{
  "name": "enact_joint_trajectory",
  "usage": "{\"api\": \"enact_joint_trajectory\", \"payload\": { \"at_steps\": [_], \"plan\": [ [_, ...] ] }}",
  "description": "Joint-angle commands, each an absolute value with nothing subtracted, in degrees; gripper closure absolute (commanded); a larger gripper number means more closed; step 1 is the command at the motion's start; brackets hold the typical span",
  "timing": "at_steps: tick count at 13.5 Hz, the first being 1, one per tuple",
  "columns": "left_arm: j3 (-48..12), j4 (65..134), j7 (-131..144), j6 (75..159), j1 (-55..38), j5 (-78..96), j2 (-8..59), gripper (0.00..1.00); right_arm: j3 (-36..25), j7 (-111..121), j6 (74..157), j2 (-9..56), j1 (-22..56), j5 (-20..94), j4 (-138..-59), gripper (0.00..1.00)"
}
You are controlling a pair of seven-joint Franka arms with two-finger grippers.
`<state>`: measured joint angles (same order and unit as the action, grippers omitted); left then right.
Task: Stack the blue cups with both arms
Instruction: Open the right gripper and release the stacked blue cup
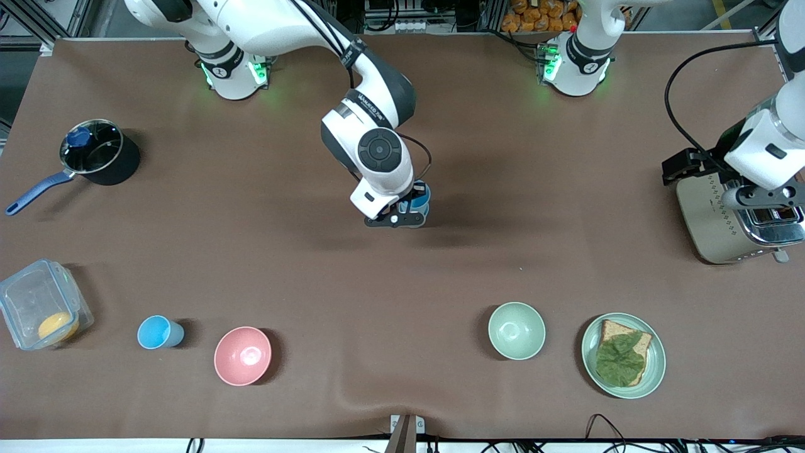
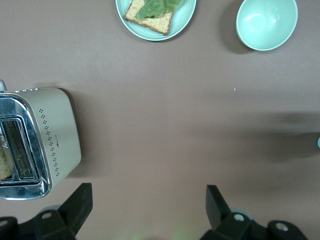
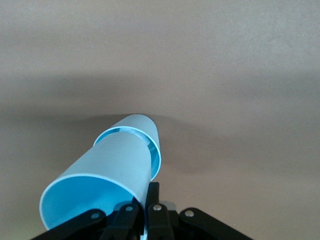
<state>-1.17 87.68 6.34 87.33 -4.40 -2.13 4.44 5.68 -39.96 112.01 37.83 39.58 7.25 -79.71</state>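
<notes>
My right gripper [image 1: 402,214] is over the middle of the table, shut on the rim of a sky-blue cup [image 1: 421,196]. In the right wrist view the right gripper [image 3: 145,194] pinches that cup [image 3: 100,175] by its wall, and the cup's narrow end sits inside a second blue cup [image 3: 142,127] just above or on the brown table. Another sky-blue cup [image 1: 157,332] stands alone near the front camera, toward the right arm's end. My left gripper [image 1: 764,196] waits open and empty by the toaster; in the left wrist view the left gripper [image 2: 147,200] is over bare table.
A toaster [image 1: 723,229] [image 2: 50,140] stands at the left arm's end. A plate [image 1: 655,371] [image 2: 186,15] with bread and lettuce, a pale green bowl [image 1: 517,330] [image 2: 266,22] and a pink bowl [image 1: 243,355] lie near the front camera. A pot [image 1: 104,157] and a clear container [image 1: 38,302] are at the right arm's end.
</notes>
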Motion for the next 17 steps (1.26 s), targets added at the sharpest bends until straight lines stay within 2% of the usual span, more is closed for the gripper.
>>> {"api": "enact_joint_trajectory", "payload": {
  "at_steps": [1, 6, 7, 8, 9, 11, 14, 17],
  "plan": [
    [-0.09, 87.1, 6.32, 85.78, -6.15, -1.23, 2.47, 0.0, 5.1, -41.31, 111.71, 39.02, 40.52, 5.98, -77.78, 1.0],
    [0.79, 87.1, 5.98, 84.11, -6.77, -0.79, 0.7, 0.0, 5.1, -42.89, 111.71, 39.99, 41.22, 4.48, -77.96, 1.0],
    [0.88, 87.1, 5.98, 83.59, -6.77, -0.7, 0.7, 0.0, 5.1, -42.98, 111.71, 39.99, 41.22, 4.57, -77.96, 0.75],
    [0.88, 87.1, 6.15, 82.71, -6.77, -0.7, 0.36, 0.0, 5.1, -43.85, 111.71, 40.08, 41.22, 4.57, -77.96, 0.19],
    [1.14, 87.1, 6.24, 82.53, -6.85, -0.7, -0.08, 0.0, 5.1, -44.64, 111.71, 39.99, 41.31, 4.31, -77.87, 0.0],
    [2.46, 87.19, 5.89, 82.44, -6.94, 0.34, -0.17, 0.0, 5.01, -44.39, 111.18, 39.03, 40.0, 4.48, -77.52, 0.0],
    [2.72, 87.63, 6.41, 81.83, -6.94, 0.53, -1.14, 0.0, 5.27, -35.73, 110.13, 35.7, 33.68, 5.36, -77.61, 0.0],
    [2.64, 87.1, 6.77, 81.83, -6.94, 0.53, -0.88, 0.0, 5.27, -22.19, 102.67, 30.52, 25.43, 5.45, -77.87, 0.0]
  ]
}}
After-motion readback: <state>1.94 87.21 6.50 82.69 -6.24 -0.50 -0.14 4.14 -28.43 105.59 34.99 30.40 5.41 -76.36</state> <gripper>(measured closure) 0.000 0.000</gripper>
